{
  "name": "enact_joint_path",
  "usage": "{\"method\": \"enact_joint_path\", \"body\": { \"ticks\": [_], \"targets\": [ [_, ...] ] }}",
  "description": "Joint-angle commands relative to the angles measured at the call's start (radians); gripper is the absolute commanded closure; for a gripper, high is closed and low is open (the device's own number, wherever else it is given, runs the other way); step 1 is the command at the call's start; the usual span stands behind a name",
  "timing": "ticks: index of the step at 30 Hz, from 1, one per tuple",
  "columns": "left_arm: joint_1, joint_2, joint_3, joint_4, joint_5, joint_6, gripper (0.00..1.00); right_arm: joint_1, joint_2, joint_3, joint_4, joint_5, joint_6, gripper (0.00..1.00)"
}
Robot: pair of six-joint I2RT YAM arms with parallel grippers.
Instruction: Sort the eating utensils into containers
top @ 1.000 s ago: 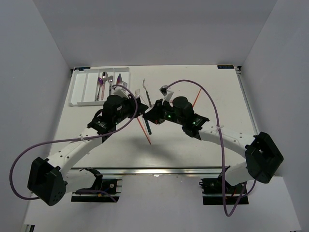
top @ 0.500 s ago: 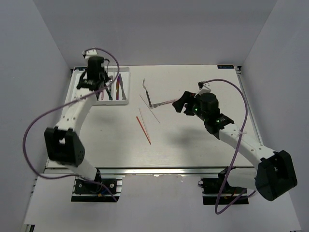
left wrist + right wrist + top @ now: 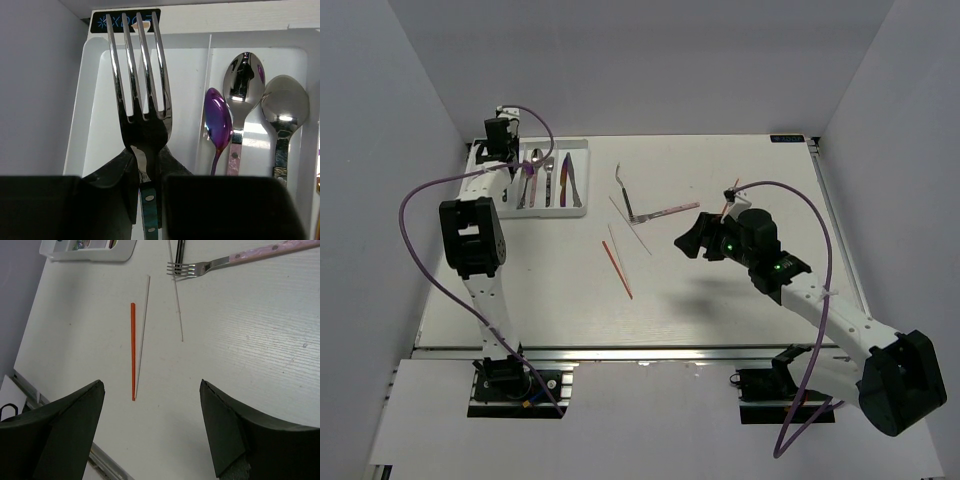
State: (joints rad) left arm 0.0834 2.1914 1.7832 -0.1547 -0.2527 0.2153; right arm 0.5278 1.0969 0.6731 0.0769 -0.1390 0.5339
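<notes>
**A:** So what changed for us? Nearest our bases, the right gripper has sprung wide open and hangs empty over the middle of the table. A second ago it was pinched shut, nose to nose with the left one.

**B:** Yep, looks like we passed something across. Just beyond it lie the red chopstick, the pale chopsticks and the pink-handled fork, all untouched.

**A:** And the far-left corner?

**B:** The left gripper has swung out there, clamped on the steel fork. Its tines point at the far wall of the tray, over the leftmost slot. The spoons sit one slot right.

**A:** So we're one drop from sorting another, and at least four are still out on the table.
</notes>
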Motion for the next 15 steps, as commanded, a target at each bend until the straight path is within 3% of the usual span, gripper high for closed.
{"method": "enact_joint_path", "body": {
  "ticks": [1,15],
  "targets": [
    [0.035,-0.053,0.033,0.139,0.092,0.062,1.00,0.003,-0.009,0.005,0.038,-0.048,-0.031,0.18],
    [0.052,0.071,-0.034,0.188,0.167,0.039,0.97,0.005,0.037,0.022,0.043,-0.056,-0.038,0.18]
  ]
}}
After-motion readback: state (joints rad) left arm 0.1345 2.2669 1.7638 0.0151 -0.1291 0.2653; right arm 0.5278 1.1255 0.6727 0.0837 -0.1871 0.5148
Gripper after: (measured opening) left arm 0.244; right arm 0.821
